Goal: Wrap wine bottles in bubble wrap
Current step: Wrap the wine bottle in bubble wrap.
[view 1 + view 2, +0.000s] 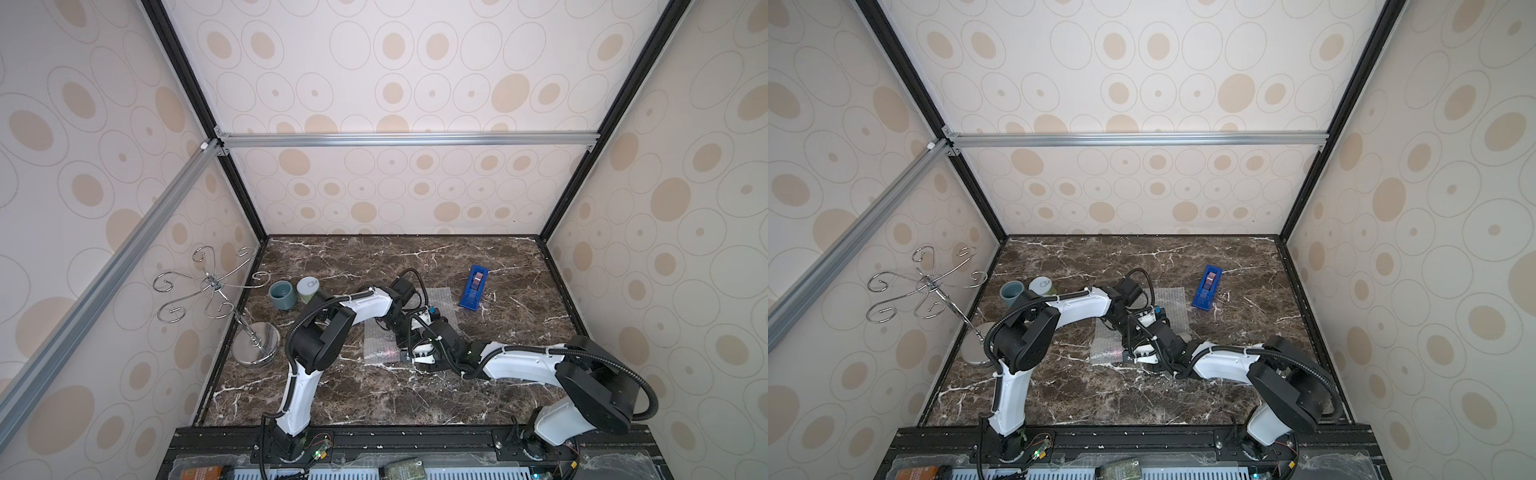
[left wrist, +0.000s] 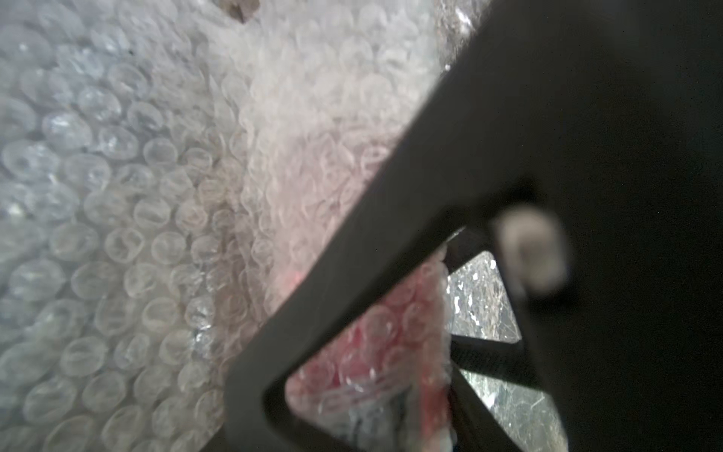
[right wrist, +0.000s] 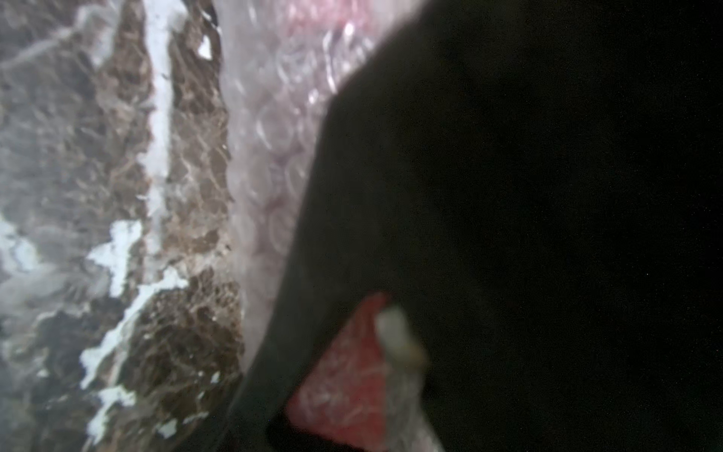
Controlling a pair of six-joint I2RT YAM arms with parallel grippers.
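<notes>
**Ana:** Where is the small clear glass bottle of pink-red liquid (image 2: 367, 352)?

**Ben:** Under the clear, whitish sheet of small-bubble plastic wrap (image 1: 440, 299), at the sheet's near end on the dark veined marble table (image 1: 332, 395); the pink shows through the bubbles in both wrist views; the sheet's far end lies flat, near the blue tape dispenser (image 1: 474, 289).

**Ana:** And the claws?

**Ben:** Both arms meet over the bundle; the left gripper (image 1: 403, 338) and the right gripper (image 1: 409, 357) each show one dark finger against the covered bottle; the left stands about half open, but the second finger of the right is out of sight and the close views are blurred, so I cannot tell how wide the right stands, or whether either has hold of anything.

**Ana:** How will it handle?

**Ben:** I'd judge the glass hard, smooth and breakable, with some weight from the liquid; being round, it will want to roll; the film is light, soft and springy, likely to slide on the glass and spring open once let go.

**Ana:** Where to take hold?

**Ben:** Across the bottle's wide body, through the wrap, with a gentle squeeze; not the narrow neck; the other claw is best on the sheet's loose edge, keeping it taut while the bundle is rolled toward the far end.
</notes>
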